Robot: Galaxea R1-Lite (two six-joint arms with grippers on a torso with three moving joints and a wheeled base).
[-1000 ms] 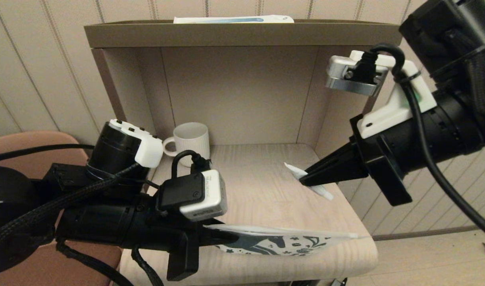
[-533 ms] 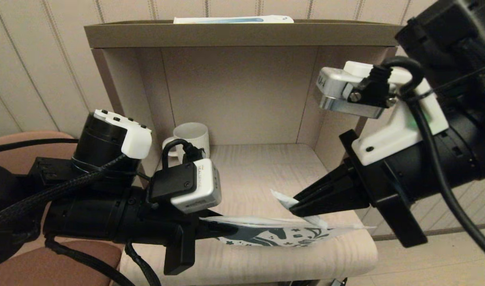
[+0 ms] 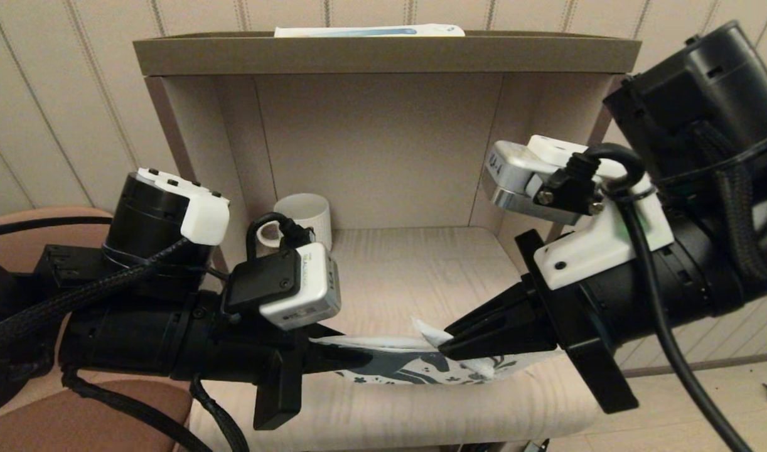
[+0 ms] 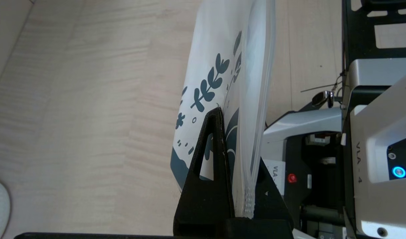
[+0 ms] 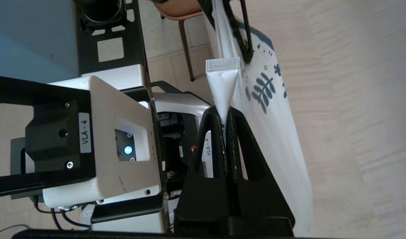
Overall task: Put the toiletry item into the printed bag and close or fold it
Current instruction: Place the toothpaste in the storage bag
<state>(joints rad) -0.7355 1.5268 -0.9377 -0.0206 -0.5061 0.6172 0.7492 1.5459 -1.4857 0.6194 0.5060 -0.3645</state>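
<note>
Toiletry tube [image 5: 222, 84] sits pinched around its middle between the closed fingers of our right gripper [image 3: 449, 342], crimped end leading, just above the printed bag's [image 3: 415, 367] mouth. We judge it light, soft and squashable, best gripped across its flattened body as now. Our left gripper [image 3: 349, 358] is clamped on one end of the printed bag, holding it edge-up over the front of the wooden shelf [image 3: 421, 276]; the pouch looks thin, floppy and slick, so we expect its mouth to sag. Digits embossed on the crimp read roughly 20260309, and "VLA-4" labels mark the robot's base [image 5: 85, 132].
</note>
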